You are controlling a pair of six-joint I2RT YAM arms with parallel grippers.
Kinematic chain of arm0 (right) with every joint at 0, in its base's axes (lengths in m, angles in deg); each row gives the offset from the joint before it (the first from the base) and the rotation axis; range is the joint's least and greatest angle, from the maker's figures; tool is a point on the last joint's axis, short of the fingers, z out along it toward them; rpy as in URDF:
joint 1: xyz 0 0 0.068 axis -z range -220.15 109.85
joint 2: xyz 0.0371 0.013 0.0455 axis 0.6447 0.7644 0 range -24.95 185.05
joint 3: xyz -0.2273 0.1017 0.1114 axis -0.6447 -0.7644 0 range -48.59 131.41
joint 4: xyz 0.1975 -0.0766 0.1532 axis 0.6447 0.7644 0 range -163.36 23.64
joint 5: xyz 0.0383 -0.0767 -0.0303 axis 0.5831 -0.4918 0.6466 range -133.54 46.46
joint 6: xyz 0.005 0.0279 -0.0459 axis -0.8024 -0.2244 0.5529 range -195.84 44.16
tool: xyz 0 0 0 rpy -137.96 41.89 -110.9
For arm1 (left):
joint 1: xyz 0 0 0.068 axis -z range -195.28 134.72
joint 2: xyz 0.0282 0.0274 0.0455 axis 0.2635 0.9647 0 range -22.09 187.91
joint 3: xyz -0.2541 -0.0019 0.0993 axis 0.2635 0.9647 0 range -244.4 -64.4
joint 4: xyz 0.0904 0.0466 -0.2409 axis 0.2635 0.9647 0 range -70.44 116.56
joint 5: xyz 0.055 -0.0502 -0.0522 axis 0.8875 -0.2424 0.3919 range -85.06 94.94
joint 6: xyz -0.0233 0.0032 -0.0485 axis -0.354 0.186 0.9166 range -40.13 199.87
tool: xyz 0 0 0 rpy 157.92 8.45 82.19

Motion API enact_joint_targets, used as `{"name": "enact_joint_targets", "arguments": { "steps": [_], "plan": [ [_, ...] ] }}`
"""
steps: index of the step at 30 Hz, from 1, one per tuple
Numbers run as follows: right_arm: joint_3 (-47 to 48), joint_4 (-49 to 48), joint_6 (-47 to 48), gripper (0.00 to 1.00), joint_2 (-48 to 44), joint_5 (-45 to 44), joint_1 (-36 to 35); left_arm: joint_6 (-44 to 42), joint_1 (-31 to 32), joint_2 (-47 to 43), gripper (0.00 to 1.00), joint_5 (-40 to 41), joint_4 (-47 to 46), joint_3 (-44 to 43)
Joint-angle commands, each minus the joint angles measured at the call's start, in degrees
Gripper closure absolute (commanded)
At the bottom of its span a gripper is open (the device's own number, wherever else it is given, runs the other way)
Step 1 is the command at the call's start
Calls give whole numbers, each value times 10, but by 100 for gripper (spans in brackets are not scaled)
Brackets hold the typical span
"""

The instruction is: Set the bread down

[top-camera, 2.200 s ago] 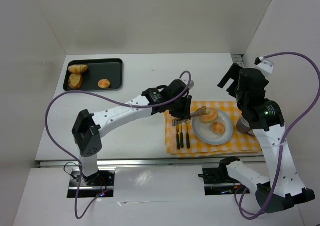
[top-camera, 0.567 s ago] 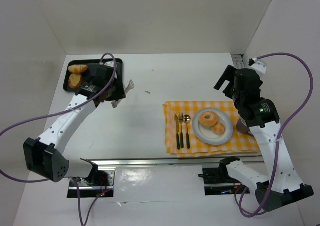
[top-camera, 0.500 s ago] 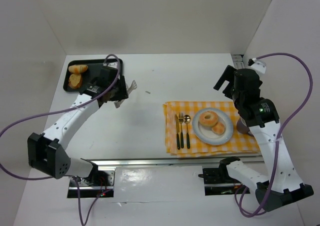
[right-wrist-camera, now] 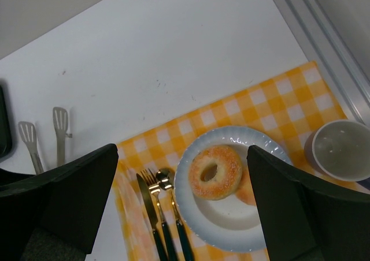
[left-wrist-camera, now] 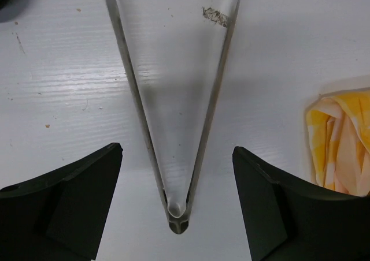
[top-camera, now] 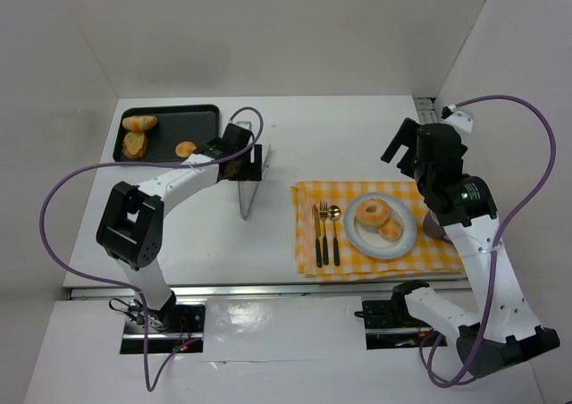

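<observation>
A ring-shaped bread (top-camera: 373, 212) (right-wrist-camera: 217, 171) and a small round bread (top-camera: 391, 231) (right-wrist-camera: 250, 193) lie on the white plate (top-camera: 369, 243) (right-wrist-camera: 231, 229). Three more bread pieces (top-camera: 136, 134) lie in the black tray (top-camera: 201, 118). Metal tongs (top-camera: 245, 197) (left-wrist-camera: 173, 99) lie flat on the table. My left gripper (top-camera: 250, 164) (left-wrist-camera: 177, 151) hovers over them, open, its fingers apart from the tongs on both sides. Above the plate, my right gripper (top-camera: 404, 145) (right-wrist-camera: 182, 151) hangs open and empty.
The plate rests on a yellow checked cloth (top-camera: 447, 248) (right-wrist-camera: 191, 128), with a knife, fork and spoon (top-camera: 325, 234) (right-wrist-camera: 162, 220) to its left. A cup (top-camera: 434, 227) (right-wrist-camera: 344, 151) stands at the plate's right. Grey walls close in the table.
My left arm swung right from the tray's edge carrying the tongs. Its jaws have opened and the tongs now lie on the table. The right arm stayed still.
</observation>
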State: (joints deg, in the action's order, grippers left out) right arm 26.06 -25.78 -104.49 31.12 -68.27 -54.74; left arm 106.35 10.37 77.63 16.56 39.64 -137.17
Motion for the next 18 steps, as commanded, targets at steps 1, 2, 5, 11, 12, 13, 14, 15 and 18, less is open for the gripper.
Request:
{"name": "enact_joint_targets", "arguments": {
  "steps": [1,2,5,11,12,13,14,15,18],
  "plan": [
    [-5,-24,2,0,0,-7,3,-20,0,-2,9,-15,8,-52],
    [-5,-24,2,0,0,-7,3,-20,0,-2,8,-15,32,-70],
    [-5,-24,7,0,7,4,3,-20,0,-25,8,-20,73,-101],
    [-15,-17,7,0,58,20,3,-15,17,-113,8,-26,140,-127],
    [-15,-12,7,0,80,20,3,-15,22,-130,8,-20,147,-111],
    [-15,-6,7,0,90,27,3,-15,22,-165,8,-10,147,-100],
    [-15,-1,7,0,98,27,3,-15,22,-183,8,-4,147,-89],
    [-15,-1,7,0,110,42,3,-9,22,-202,8,11,147,-59],
    [-38,-12,7,0,110,56,3,-4,28,-282,8,27,97,31]
  ]
}}
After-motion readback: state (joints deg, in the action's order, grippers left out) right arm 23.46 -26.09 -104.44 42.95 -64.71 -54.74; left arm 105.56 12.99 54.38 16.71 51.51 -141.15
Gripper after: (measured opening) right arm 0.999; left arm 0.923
